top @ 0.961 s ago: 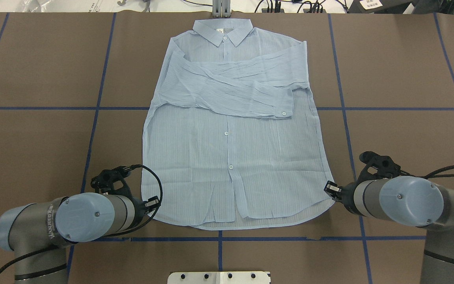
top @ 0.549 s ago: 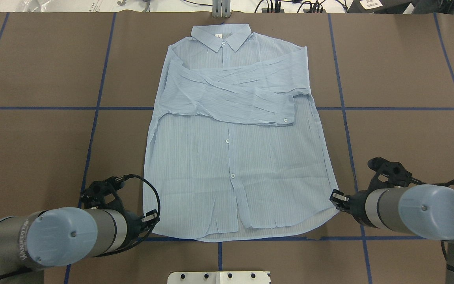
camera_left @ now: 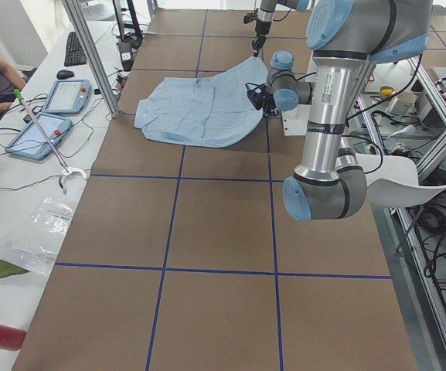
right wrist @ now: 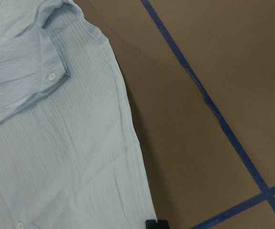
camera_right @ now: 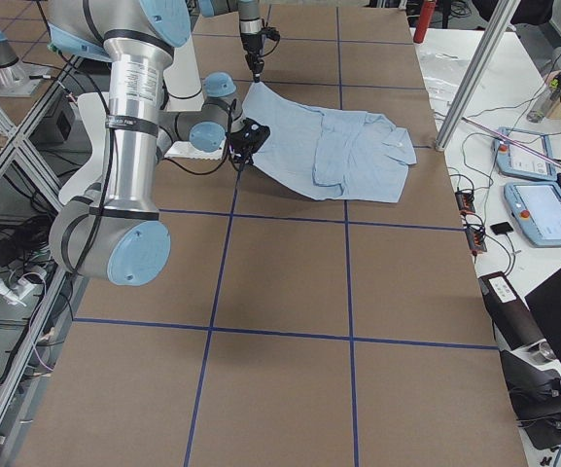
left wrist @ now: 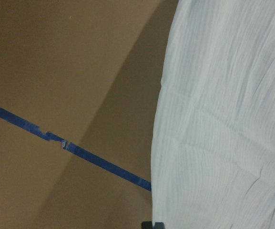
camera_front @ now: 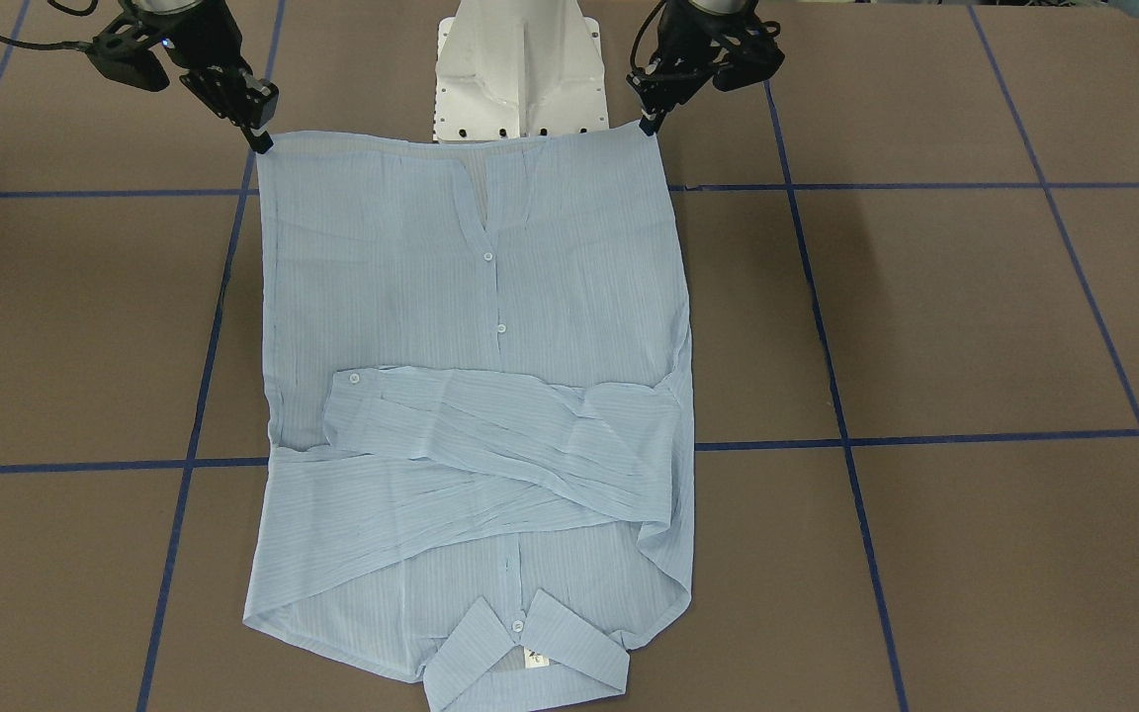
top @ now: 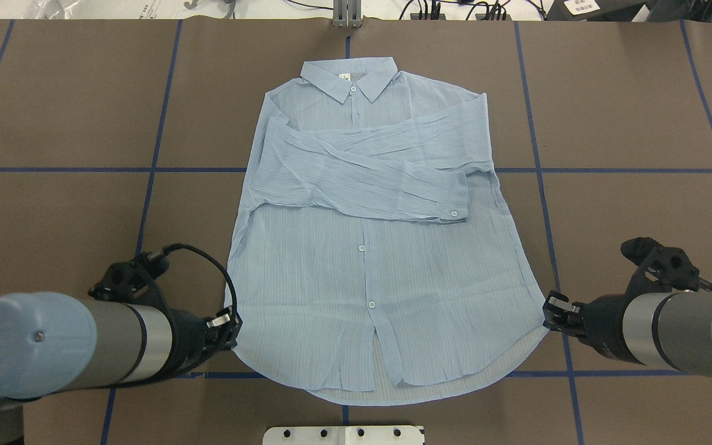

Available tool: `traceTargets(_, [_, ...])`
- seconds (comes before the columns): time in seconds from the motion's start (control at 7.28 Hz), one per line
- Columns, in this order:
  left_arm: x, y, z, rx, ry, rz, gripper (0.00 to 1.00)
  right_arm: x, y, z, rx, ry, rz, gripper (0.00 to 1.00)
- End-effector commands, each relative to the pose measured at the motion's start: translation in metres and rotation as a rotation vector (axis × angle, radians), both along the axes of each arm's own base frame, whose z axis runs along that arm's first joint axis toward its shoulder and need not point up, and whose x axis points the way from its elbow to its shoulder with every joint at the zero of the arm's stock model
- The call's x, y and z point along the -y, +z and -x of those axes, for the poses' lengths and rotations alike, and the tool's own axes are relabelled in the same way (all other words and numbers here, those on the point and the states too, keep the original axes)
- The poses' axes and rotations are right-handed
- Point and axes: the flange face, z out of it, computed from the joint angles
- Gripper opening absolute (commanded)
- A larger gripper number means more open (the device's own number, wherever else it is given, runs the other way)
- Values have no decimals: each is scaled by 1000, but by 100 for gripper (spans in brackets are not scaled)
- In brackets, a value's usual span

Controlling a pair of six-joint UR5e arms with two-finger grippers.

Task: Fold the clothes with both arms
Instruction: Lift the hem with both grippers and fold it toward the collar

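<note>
The black 2-finger left gripper (top: 227, 322) is pinched narrow on the hem corner of the thin, pale blue, finely striped long-sleeved shirt (top: 362, 272). The black 2-finger right gripper (top: 550, 306) is clamped the same way on the opposite hem corner. In the front-facing view both corners are drawn up to the fingertips, with the hem stretched straight between them. The 1 shirt lies front up on the flat brown table (top: 53, 235), which is crossed by blue tape lines (top: 84, 169). Its collar (top: 350, 77) points away from the robot. The 2 creased sleeves (top: 362, 176) are folded across the chest, one over the other. The overhead view shows 4 small white buttons (top: 361, 248).
</note>
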Motion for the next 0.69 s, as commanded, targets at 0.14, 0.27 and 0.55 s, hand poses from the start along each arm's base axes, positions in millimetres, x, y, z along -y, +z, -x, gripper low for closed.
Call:
traceTargets(0.14, [134,-26,40,24,-117,-160,0,134,-68,22,-74,53,6,0])
traceTargets(0.27, [178,-20,41,56,-152,-191,0,179,-72,12,-132,52,-39,0])
traceTargets(0.55, [228,9,39,120,-34,-375,0,249,-44,6,-236,-69,-116,0])
